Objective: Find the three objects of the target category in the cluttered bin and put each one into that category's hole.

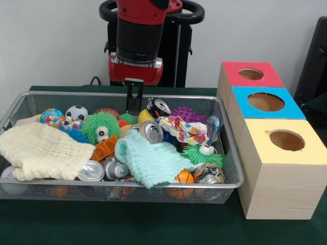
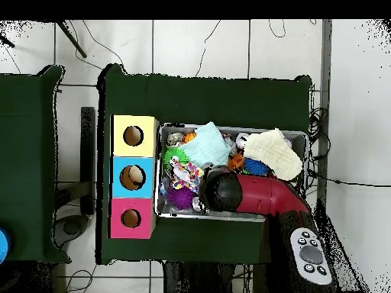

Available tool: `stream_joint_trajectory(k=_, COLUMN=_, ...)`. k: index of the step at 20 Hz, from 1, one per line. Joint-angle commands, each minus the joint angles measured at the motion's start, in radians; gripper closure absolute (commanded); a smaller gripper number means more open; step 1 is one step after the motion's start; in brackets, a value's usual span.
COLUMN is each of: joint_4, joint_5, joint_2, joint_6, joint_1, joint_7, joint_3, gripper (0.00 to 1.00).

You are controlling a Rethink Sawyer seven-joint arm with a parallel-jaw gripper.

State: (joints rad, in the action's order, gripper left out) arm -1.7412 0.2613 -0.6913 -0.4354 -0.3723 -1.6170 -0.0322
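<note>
The wire mesh bin (image 1: pixel 66 93) is full of clutter; it also shows in the overhead view (image 2: pixel 229 128). A silvery can (image 1: pixel 152 131) lies mid-bin, its pull-tab top facing the camera, between a mint cloth and a patterned cloth. Another can (image 1: pixel 92 171) lies at the front beside a cream cloth, with a second silvery one (image 1: pixel 116 168) next to it. A crushed can (image 1: pixel 208 173) sits in the front right corner. My gripper (image 1: pixel 134 99) is lowered, empty, at the bin's back edge, behind the middle can. In the overhead view the arm (image 2: pixel 252 194) hides it.
Three wooden boxes with round holes stand right of the bin: red (image 1: pixel 250 74), blue (image 1: pixel 265 102), yellow (image 1: pixel 286 140). A cream cloth (image 1: pixel 41 150), a mint cloth (image 1: pixel 148 158), green fuzzy toys (image 1: pixel 100 126), a purple spiky toy (image 1: pixel 188 114) and balls (image 1: pixel 76 112) fill the bin.
</note>
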Motion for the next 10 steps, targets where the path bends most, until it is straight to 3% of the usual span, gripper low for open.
stream_joint_trajectory(k=1, joint_4=0.109, joint_5=-0.041, joint_2=0.033, joint_6=-0.136, joint_1=0.002, joint_7=-0.051, joint_3=-0.082, gripper=1.00)
stream_joint_trajectory(k=10, joint_4=0.156, joint_5=-0.034, joint_2=0.062, joint_6=-0.149, joint_1=0.006, joint_7=-0.046, joint_3=-0.089, gripper=1.00)
